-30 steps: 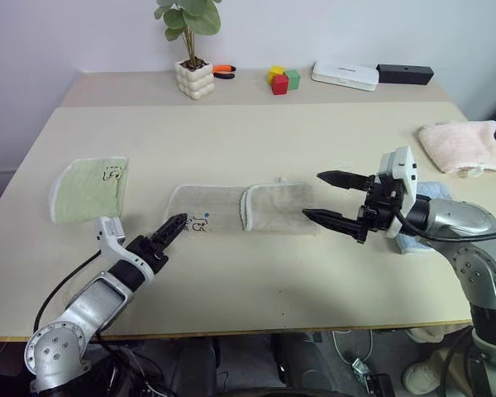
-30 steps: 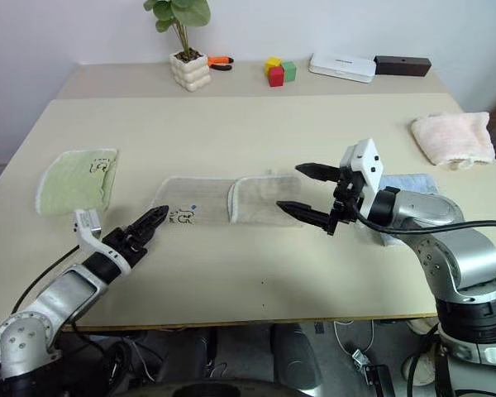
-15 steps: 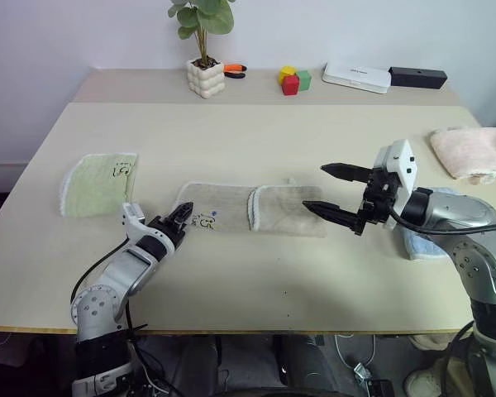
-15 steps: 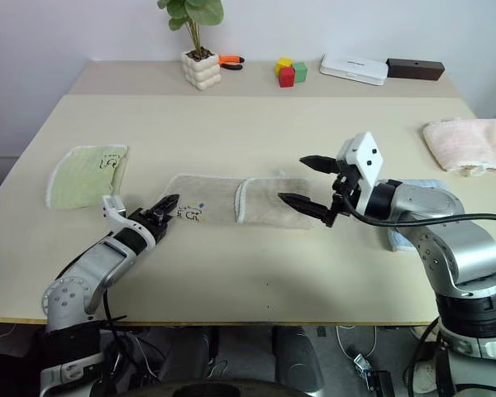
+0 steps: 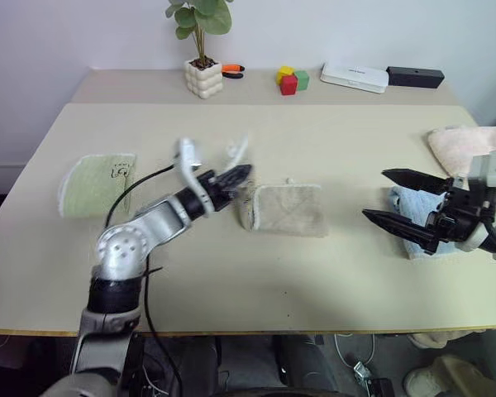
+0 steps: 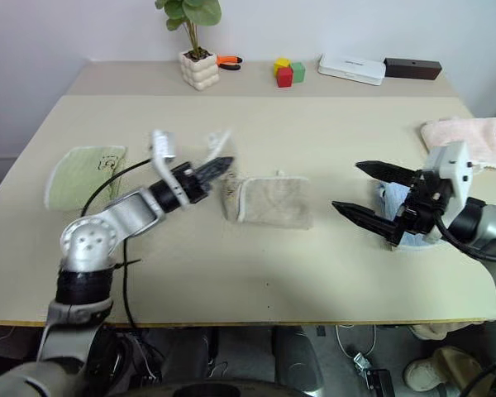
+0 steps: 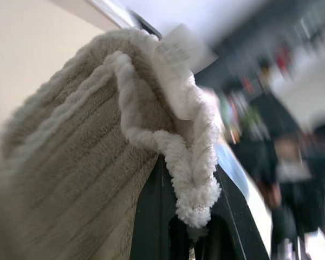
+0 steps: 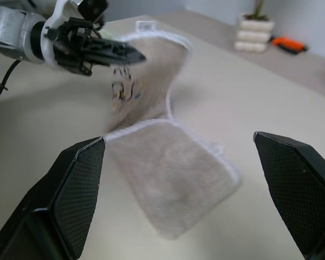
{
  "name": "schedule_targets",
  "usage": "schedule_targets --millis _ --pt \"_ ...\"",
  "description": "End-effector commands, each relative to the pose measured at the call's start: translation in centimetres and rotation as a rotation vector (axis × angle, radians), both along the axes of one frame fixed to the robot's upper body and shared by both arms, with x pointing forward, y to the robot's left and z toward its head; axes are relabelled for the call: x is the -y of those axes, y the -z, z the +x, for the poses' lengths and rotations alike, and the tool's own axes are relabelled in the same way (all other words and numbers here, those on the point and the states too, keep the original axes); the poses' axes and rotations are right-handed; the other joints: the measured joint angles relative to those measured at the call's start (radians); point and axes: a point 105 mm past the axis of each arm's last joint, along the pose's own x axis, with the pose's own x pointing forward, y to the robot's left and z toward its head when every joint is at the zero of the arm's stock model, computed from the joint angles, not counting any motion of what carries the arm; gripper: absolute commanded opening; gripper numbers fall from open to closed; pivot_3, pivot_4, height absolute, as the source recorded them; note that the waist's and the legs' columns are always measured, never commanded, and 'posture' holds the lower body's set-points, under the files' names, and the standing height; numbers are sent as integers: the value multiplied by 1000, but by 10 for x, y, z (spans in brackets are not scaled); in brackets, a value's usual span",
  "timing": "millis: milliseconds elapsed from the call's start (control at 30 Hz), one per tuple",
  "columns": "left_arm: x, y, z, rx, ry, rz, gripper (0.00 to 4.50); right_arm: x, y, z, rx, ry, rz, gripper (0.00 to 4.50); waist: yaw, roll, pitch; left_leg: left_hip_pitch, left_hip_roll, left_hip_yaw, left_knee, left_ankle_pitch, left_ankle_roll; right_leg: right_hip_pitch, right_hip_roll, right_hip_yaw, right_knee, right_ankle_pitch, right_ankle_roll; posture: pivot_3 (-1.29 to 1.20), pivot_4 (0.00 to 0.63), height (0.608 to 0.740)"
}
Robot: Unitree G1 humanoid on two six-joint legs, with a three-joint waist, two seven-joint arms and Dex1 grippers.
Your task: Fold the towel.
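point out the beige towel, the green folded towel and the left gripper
beige towel (image 5: 291, 209), left eye view, on the folded part lying flat on the table
green folded towel (image 5: 95, 184), left eye view, middle of its top face
left gripper (image 6: 217, 168), right eye view, at the fingertips pinching the towel's lifted end

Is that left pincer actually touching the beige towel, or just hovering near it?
Touching. In the left wrist view the towel's whitish edge sits pinched between the left pincer's shut black fingers, lifted off the table.
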Motion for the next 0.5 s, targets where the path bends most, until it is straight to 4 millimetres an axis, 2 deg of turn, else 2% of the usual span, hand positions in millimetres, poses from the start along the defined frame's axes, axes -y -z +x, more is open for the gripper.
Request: schedule_targets --millis 33,167,267,333,433,500 --pt "35 5 -5 70 172 50 24 -4 -11 -2 89 15 -24 4500 -1 0 0 0 0 0 0 0 0 0 0 0 0 0 0 0 150 740" --pt "57 23 0 93 232 158 24 -4 -18 1 126 43 -36 4500 -1 0 0 -1 0 0 0 0 0 -1 0 0 -1 0 0 0 150 740" --pt "81 36 -16 108 351 178 24 -6 -21 1 137 67 -22 4500 1 0 0 -1 0 0 0 0 1 -1 0 0 -1 0 1 0 150 740" --pt "87 46 -21 121 388 214 24 -6 -21 1 138 76 -19 4500 2 0 0 -2 0 0 0 0 1 -1 0 0 -1 1 2 0 150 740" --pt "89 46 -15 128 367 179 912 -9 -21 1 146 88 -11 4500 3 0 0 -2 0 0 0 0 1 -1 0 0 -1 0 1 0 150 740" --pt "90 47 -12 143 355 185 1868 -10 -21 2 146 90 -10 4500 2 0 0 -2 0 0 0 0 1 -1 0 0 -1 0 1 0 150 740"
